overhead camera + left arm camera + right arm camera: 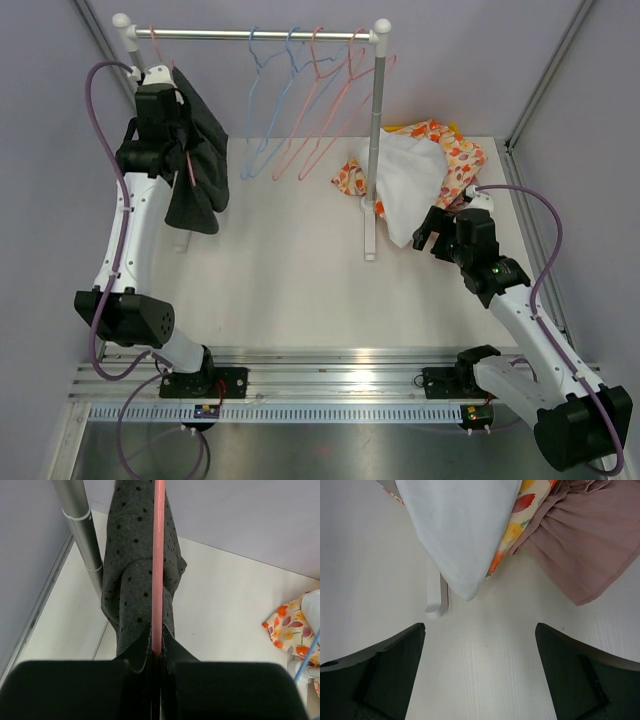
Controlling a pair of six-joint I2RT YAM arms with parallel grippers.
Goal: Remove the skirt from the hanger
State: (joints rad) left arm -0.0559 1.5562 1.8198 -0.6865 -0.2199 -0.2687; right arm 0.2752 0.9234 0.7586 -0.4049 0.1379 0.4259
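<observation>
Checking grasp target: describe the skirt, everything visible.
The skirt is dark grey, soft-looking fabric with small black dots. It hangs bunched over the pink hanger at the left end of the rail, beside the post. The left gripper is shut on the hanger's bar, touching the fabric.

Top view high, looking down; wrist views close, sharing floral cloth [455, 150].
</observation>
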